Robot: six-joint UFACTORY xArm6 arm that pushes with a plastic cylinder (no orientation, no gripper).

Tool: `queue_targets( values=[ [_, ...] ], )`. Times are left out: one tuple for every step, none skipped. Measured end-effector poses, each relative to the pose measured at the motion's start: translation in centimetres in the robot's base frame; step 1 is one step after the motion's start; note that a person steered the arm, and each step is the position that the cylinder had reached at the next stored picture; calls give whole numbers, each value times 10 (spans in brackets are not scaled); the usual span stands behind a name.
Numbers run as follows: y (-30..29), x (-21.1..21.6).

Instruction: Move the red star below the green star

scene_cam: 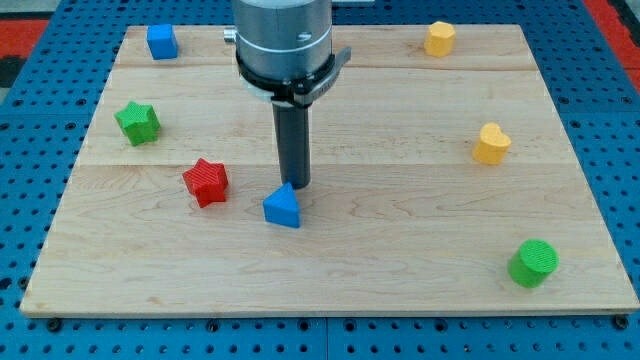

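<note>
One rod, no hand: my tip (296, 186) touched the blue triangular block (283, 208), right of the red star (206, 182); green star (137, 122) upper left.

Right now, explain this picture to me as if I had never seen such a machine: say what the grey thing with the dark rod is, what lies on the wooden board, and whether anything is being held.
There is one picture, from a single camera looking down at a slant onto a pale wooden board on a blue pegboard table. The grey cylinder at the view's top is the end of a robot arm. It has no hand, only a straight dark rod; my tip can push blocks but holds nothing. The tip sits just above the blue triangular block, close to or touching its upper edge. The red star block lies to the view's left of it, apart. The green star block is further up and left. Also there: a blue cube, a yellow hexagonal block, a yellow heart-like block and a green round block.
</note>
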State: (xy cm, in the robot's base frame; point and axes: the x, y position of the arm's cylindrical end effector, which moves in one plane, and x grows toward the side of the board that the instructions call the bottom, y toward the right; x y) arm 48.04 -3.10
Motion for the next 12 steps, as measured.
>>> queue_targets(
  values=[
    [-3, 49],
    [-2, 25],
    [-28, -37],
    [-81, 8],
    [-147, 18],
    [-100, -10],
    [-165, -22],
    [-196, -25],
    [-202, -25],
    [-196, -36],
    [-239, -31],
    [-210, 18]
  ],
)
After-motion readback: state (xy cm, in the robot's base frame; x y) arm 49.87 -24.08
